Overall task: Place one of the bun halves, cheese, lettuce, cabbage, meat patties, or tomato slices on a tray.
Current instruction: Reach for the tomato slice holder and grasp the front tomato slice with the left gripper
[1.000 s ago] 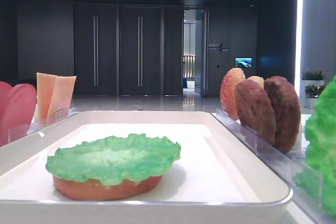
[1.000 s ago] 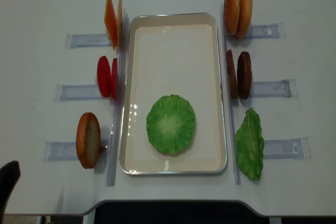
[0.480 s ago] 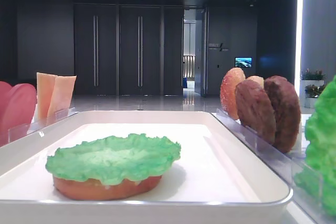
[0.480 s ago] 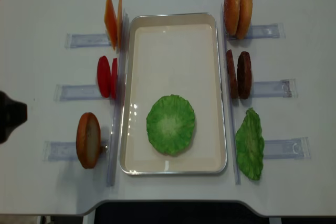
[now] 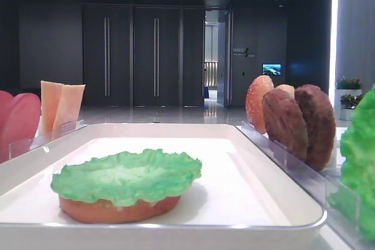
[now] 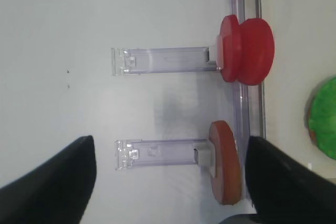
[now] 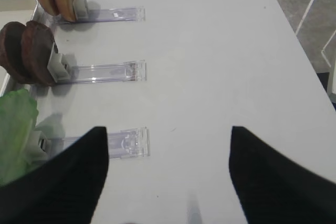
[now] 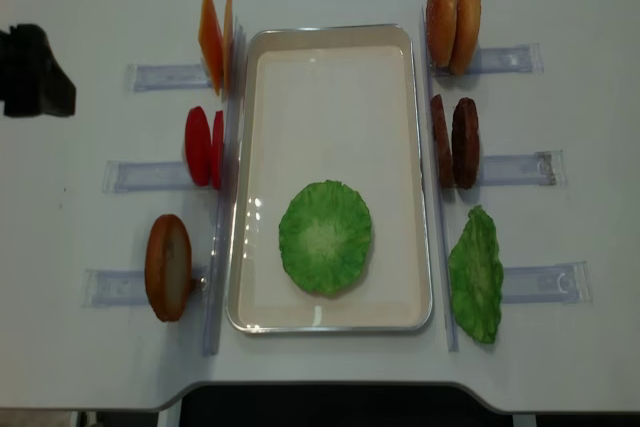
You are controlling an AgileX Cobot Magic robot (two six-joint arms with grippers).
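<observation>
Our left gripper [image 6: 168,182] hangs with fingers spread, empty, high over the table, left of the food racked beside the tray [image 8: 330,47], well clear of the bun half [image 6: 226,169]. Our right gripper [image 7: 168,177] is also spread, empty.

Black grippers with broad, tapered fingers

The left gripper [image 6: 168,182] shows two dark matte fingers [image 6: 50,182] with rounded edges — smooth and without markings; seen from above, left of the tray [image 8: 330,37], the arm is only a blocky black shape. The right gripper [image 7: 168,179] has black fingers [image 7: 63,182] that look smooth — no cables or screws are visible.
</observation>
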